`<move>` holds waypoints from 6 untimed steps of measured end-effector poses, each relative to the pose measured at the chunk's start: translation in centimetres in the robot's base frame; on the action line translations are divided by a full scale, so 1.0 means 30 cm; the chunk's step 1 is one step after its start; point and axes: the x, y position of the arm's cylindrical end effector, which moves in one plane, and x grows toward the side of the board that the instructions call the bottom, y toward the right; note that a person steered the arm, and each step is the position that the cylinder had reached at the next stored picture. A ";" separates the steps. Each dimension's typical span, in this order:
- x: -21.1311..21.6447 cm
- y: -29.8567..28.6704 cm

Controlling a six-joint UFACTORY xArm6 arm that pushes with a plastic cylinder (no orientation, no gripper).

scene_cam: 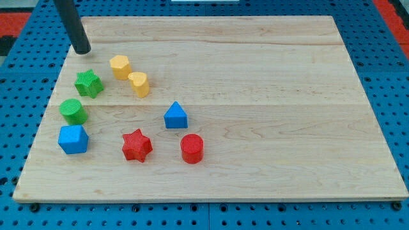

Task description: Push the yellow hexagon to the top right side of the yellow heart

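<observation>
Camera view: my tip [82, 50] rests on the wooden worktop [268, 76] close to its top-left corner, touching no block; the arm carries no gripper, only the dark rod, so there is nothing to stand apart or together. The yellow hexagon [119, 66] sits just right of and below my tip, with bare wood between them. The yellow heart [138, 84] lies just beyond it, lower right, almost touching the hexagon. Below my tip stand the green star [88, 83], the green cylinder [73, 110] and the blue cube [72, 138], all near the worktop's left edge. Farther lower right are the red star [136, 145], blue triangular block [175, 115] and red cylinder [192, 148]. The worktop's right half lies open to its edges.
</observation>
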 end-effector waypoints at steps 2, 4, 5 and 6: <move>0.201 0.226; 0.197 0.504; 0.194 0.506; 0.174 0.432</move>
